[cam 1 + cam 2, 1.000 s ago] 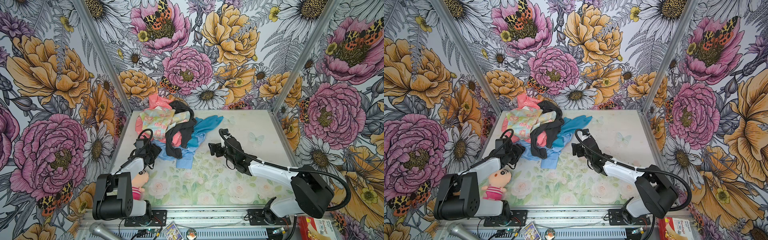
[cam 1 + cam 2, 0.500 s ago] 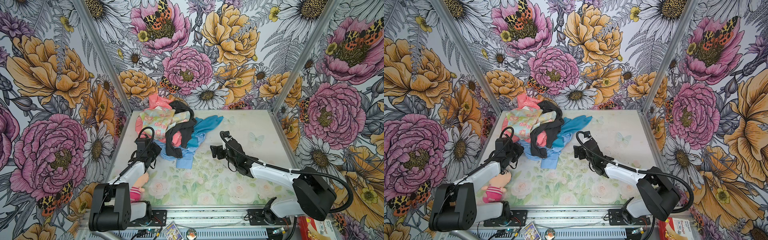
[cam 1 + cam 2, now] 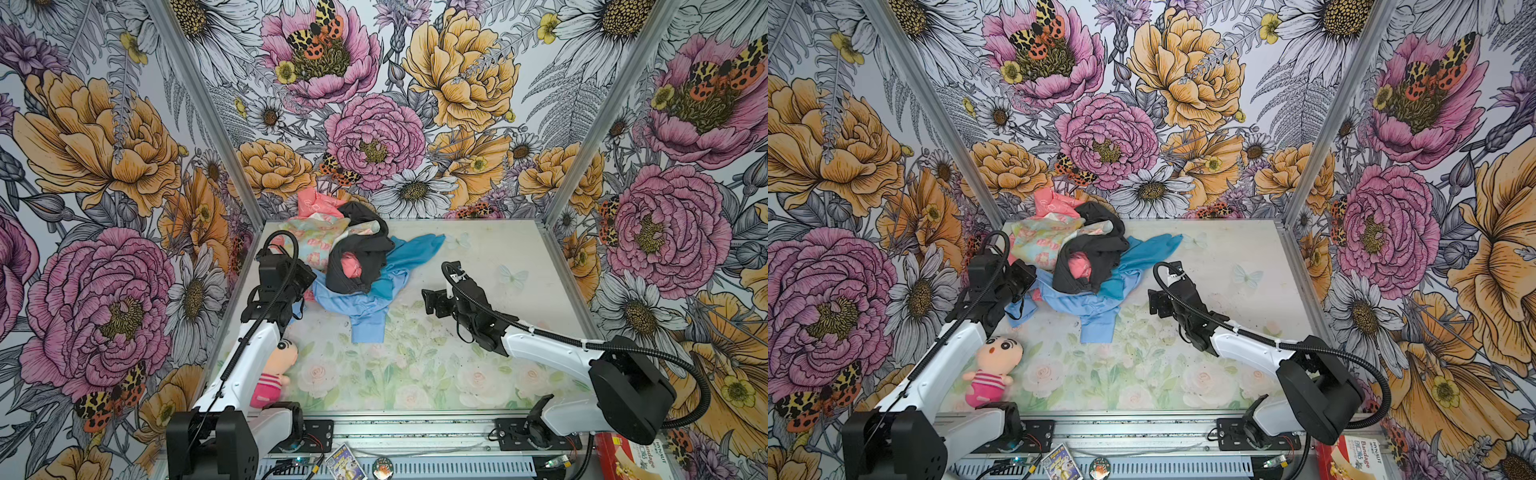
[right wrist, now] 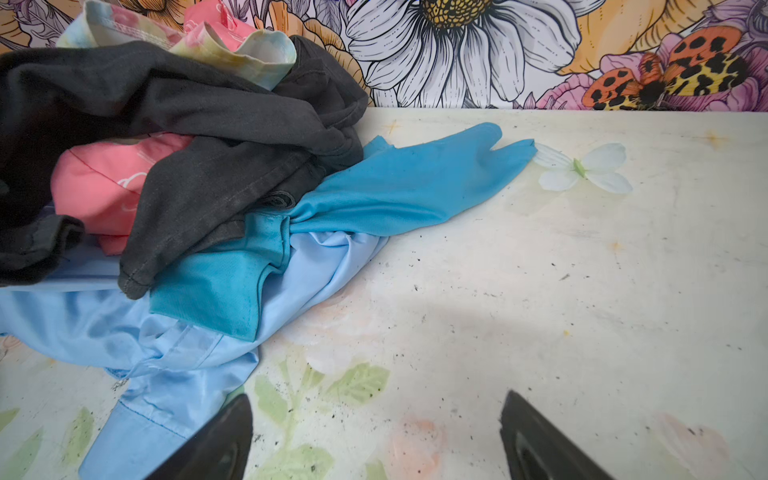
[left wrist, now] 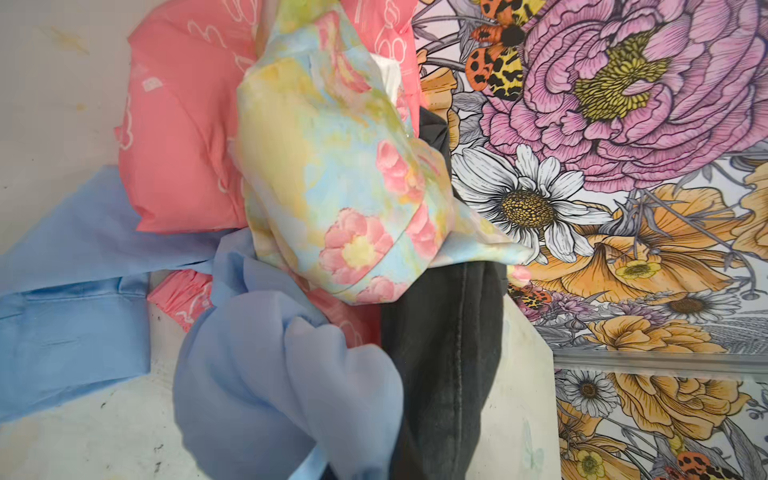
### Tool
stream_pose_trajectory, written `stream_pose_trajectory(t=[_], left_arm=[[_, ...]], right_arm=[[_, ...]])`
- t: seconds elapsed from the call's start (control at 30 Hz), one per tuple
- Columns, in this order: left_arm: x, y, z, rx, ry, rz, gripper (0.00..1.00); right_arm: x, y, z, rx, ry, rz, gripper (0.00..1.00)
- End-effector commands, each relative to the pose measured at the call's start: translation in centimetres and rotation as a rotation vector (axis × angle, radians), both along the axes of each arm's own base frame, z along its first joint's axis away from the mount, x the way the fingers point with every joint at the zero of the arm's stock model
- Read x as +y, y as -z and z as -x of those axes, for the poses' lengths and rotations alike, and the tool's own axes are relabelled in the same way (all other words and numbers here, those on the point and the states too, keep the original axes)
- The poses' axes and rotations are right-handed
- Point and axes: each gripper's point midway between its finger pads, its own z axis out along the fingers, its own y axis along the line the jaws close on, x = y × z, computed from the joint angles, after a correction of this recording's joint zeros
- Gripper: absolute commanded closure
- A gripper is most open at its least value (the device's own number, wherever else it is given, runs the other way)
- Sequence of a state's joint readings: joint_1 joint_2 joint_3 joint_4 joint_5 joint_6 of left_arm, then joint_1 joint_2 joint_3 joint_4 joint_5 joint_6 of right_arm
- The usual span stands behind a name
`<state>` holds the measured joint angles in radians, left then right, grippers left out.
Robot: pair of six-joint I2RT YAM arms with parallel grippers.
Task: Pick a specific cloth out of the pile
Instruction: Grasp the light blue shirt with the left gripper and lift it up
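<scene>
**Left wrist view: left gripper (image 3: 296, 306) clamped on the cloth (image 5: 286, 374)**

Jaws pinched together, a bunch of sky-blue fabric right at the tips. Just beyond, black garment (image 5: 440, 353) and floral garment (image 5: 332, 166) of the pile (image 3: 316, 241) lie over it. In the right wrist view, right gripper (image 4: 378, 399) hangs wide open and empty above the table (image 4: 561, 291), a sleeve just beside one finger.

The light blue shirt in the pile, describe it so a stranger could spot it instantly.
At the back left of the table sits the pile. The light sky-blue shirt lies at its bottom, spilling toward the near edge. It is paler than the teal garment and lies under the black garment.
</scene>
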<state>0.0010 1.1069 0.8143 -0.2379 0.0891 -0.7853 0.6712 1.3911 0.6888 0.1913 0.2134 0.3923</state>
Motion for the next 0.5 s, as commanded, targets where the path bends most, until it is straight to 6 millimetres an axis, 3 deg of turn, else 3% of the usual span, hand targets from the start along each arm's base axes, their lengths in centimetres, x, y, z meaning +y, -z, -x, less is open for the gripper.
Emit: stream_pose_trajectory(t=[0.0,0.47], left_arm=[[0.6,-5.0,-0.3,-0.118,-0.025,-0.033,1.0],[-0.8,-14.4,-1.0,-0.287,0.002,-0.03,1.0]], right_arm=[[-0.1,-1.2,0.1,-0.037,0.003,-0.005,0.06],[0.0,-1.4,0.0,-0.041,0.002,-0.006,0.06]])
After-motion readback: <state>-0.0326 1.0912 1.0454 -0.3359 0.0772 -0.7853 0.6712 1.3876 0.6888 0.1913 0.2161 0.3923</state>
